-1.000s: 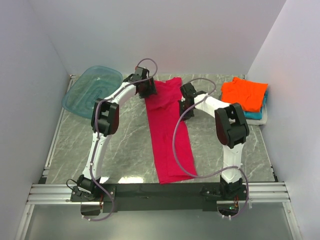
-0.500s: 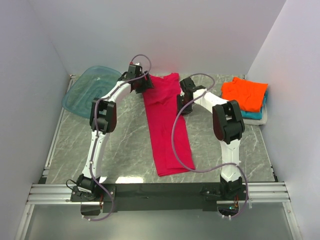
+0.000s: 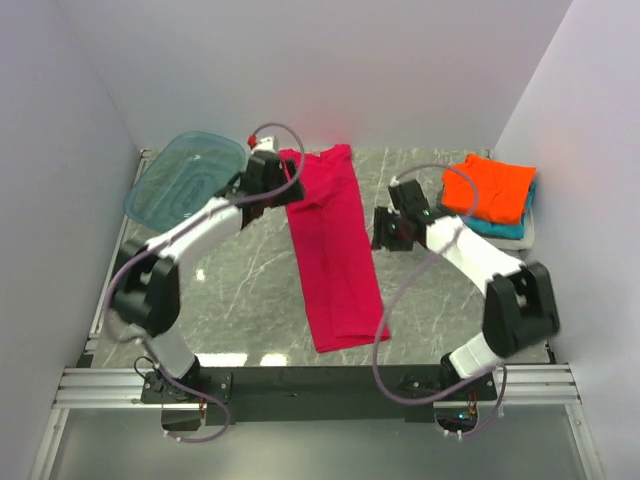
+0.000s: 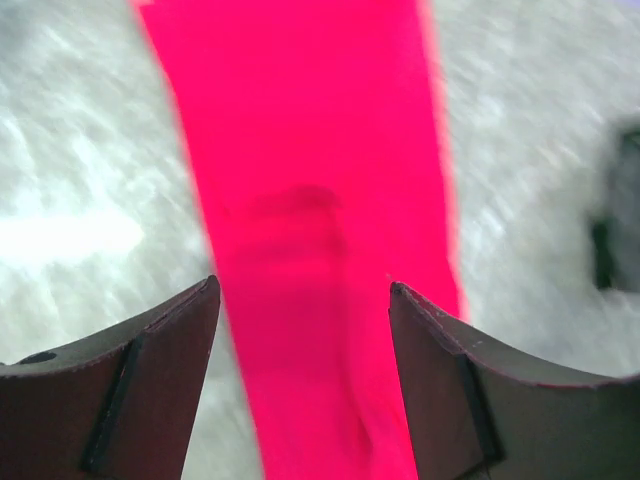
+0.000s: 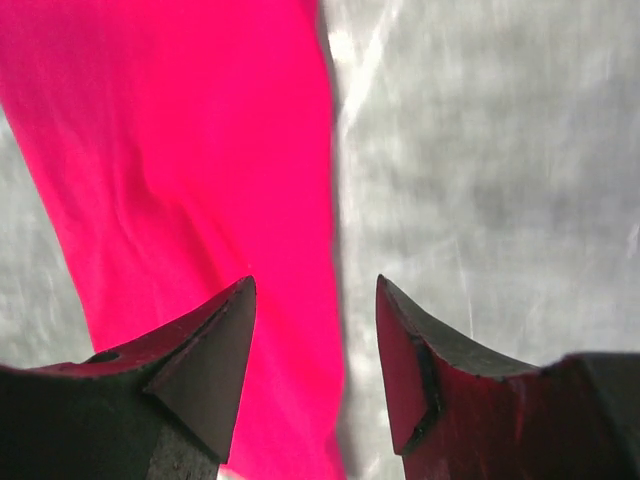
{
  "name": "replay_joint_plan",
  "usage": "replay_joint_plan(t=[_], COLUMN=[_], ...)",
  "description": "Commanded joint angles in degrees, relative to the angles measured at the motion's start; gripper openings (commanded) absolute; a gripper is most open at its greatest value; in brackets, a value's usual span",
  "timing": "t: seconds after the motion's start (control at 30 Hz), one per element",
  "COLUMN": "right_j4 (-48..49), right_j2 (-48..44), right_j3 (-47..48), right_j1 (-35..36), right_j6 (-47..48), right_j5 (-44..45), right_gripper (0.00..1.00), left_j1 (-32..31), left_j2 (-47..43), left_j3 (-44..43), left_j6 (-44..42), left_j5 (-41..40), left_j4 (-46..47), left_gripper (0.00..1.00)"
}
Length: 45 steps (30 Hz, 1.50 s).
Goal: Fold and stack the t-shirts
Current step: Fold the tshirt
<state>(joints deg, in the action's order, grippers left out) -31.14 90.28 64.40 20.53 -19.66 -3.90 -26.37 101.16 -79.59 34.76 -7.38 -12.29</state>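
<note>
White walls (image 3: 330, 70) enclose a grey marbled table (image 3: 240, 290).

Bright even light; wrist views motion-blurred; magenta t-shirt (image 4: 320, 150) oversaturated.

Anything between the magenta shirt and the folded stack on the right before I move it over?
No loose item. Only the right gripper hangs beside the magenta shirt, on its side toward the orange-topped stack; bare table lies between. The tub sits far left.

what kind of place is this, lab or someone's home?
Probably a lab test cell, not a home: plain white walls box in a marble-pattern table, the left arm and right arm are bolted to an aluminium rail, and a magenta t-shirt lies laid out.
</note>
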Motion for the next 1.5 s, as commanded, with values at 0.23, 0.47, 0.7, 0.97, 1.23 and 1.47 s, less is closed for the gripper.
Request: replay_joint_plan(t=[0.23,0.47,0.7,0.97,1.23,1.47], right_j4=[-2.7,-3.8,-4.1,-5.3,-5.3,-5.3], right_j2=[-24.1,-28.0,-29.8,-30.2,-29.7,-28.7], right_j3=[-22.8,-29.2,-33.6,-37.2,-35.9,-35.4], right_j1=[9.4,18.6,20.2,21.4,23.7,24.8], right_j6=[-12.1,-20.9,-24.1,-26.3,-27.1,-27.1], right_j5=[4.7,7.0,7.6,8.0,8.0,7.6], right_gripper=[0.61,0.62,0.62,0.59,0.32,0.07], left_j1=[-20.8,-31.5,-35.1,-37.0,-39.1,-41.1], left_j2=[-18.2,-19.5,-23.3,-24.9,-21.2,-15.7], left_j3=[28.5,32.6,37.6,42.1,42.5,41.3], left_j6=[15.1,23.3,28.6,32.0,33.4,35.3], left_j5=[-3.4,-4.4,-1.9,1.0,2.7,4.0], left_j4=[-3.1,-8.3,-6.3,-2.9,0.3,-0.8], left_gripper=[0.74,0.74,0.75,0.75,0.74,0.68])
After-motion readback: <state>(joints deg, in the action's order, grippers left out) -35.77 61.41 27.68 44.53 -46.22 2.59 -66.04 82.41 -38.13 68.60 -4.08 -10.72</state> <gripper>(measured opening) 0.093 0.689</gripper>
